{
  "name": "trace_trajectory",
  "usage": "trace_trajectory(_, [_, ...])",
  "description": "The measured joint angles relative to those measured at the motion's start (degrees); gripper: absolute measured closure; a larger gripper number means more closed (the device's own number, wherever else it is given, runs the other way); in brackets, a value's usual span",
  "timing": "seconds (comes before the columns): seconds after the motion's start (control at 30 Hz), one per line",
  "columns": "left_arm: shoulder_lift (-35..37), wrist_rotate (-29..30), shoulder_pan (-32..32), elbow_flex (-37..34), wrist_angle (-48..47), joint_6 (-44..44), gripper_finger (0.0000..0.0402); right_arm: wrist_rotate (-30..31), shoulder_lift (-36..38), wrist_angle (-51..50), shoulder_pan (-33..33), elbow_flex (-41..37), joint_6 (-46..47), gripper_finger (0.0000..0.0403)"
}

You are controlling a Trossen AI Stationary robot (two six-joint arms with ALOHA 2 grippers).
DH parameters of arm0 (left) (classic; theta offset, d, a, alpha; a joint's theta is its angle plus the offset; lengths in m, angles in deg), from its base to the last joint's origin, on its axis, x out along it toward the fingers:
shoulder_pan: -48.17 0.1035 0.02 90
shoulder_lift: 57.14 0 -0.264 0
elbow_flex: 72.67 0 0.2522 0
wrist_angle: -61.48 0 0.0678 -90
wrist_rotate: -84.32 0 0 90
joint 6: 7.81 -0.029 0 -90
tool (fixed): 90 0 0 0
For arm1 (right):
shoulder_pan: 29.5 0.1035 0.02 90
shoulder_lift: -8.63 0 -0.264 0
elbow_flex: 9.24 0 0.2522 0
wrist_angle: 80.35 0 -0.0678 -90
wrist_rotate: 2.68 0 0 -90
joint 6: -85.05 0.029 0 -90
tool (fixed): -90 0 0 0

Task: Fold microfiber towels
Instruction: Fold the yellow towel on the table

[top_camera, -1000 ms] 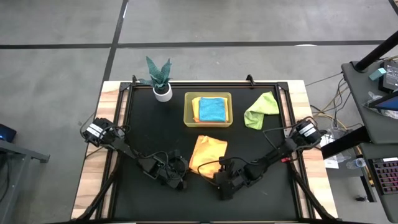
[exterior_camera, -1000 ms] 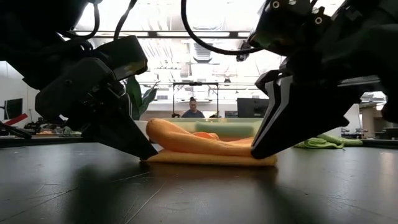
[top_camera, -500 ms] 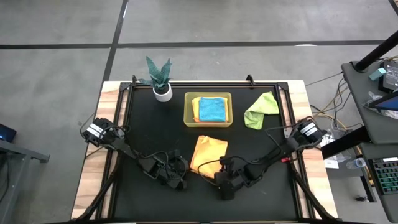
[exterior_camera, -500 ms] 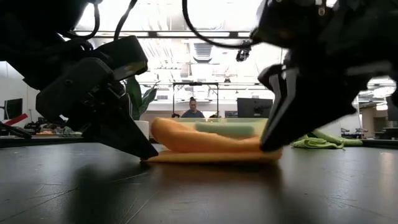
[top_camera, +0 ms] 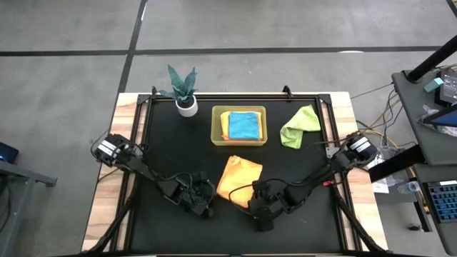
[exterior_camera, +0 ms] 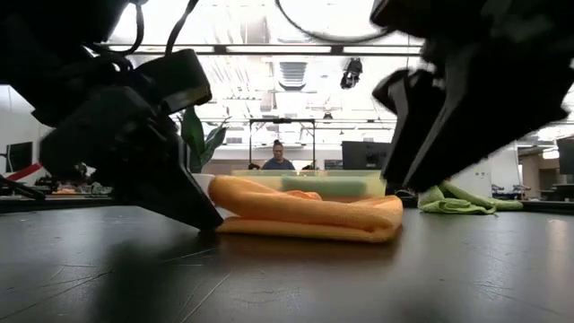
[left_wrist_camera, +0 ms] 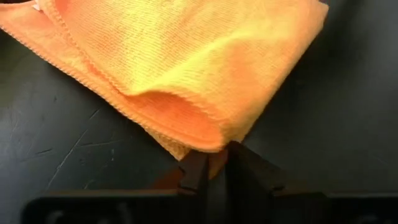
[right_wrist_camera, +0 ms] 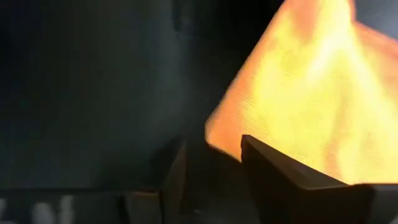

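You see the black table with both arms low at its near edge, and between them the folded orange towel, lying just in front of the bin that holds a teal towel on another orange one. The left gripper has its fingers drawn close on the orange towel's near corner, while the right gripper stands parted with nothing between its fingers, just off the towel's other near corner. Your way past them is bounded by the green towel, bunched right of the bin, and the potted plant at the far left; a person sits in the room beyond.
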Motion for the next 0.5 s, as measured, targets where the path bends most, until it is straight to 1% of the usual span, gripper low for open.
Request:
trace_trajectory(0.07, [1.3, -0.8, -0.1, -0.1, -0.9, -1.0, 0.0326, 0.1, 2.1, -1.5, 0.0, 0.0, -1.6, 0.0244])
trace_trajectory(0.17, [4.4, -2.9, -0.1, -0.1, -4.7, -1.1, 0.0294, 0.2, 5.7, -3.4, 0.0, -0.6, -6.5, 0.0230])
trace_trajectory(0.3, [8.2, -7.5, -0.2, -0.1, -9.8, -1.1, 0.0276, 0.2, 10.3, -2.2, -0.8, -2.9, -15.2, 0.0227])
trace_trajectory(0.4, [11.2, -8.1, 0.0, -0.1, -11.0, -1.2, 0.0274, 0.1, 14.0, 3.7, -2.9, -6.5, -22.2, 0.0232])
trace_trajectory(0.5, [14.5, -8.0, 0.1, -0.1, -11.4, -1.2, 0.0274, -1.1, 17.1, 14.2, -5.9, -11.1, -29.2, 0.0241])
